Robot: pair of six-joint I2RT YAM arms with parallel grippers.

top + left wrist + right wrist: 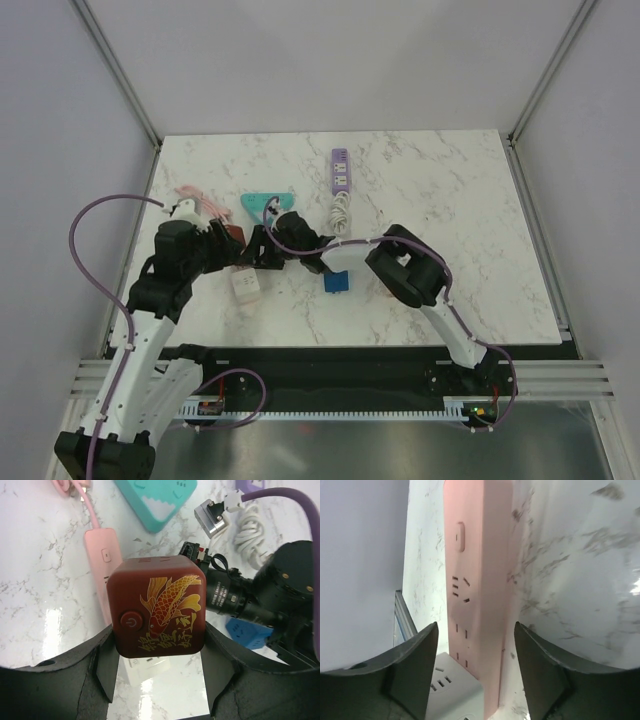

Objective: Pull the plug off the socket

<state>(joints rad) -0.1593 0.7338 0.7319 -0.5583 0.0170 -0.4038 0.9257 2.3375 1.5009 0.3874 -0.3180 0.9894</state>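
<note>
A lilac strip with white outlets lies at the back of the table with its white cord [343, 213] coiled at the near end. My left gripper [157, 647] is shut on the plug, a dark red cube [157, 607] with a gold fish print, held above the marble. At the top external view's centre left, this gripper [225, 238] sits beside my right gripper [262, 248]. My right gripper [475, 640] is open, its fingers either side of the socket, a pink power strip [480, 555], without touching it.
A white cube socket [452, 690] sits against the pink strip's near end and shows near the table's front [246, 286]. A blue cube [336, 282] lies under the right arm. A teal strip [267, 203] lies behind both grippers. The pink strip's cord [190, 192] sits far left.
</note>
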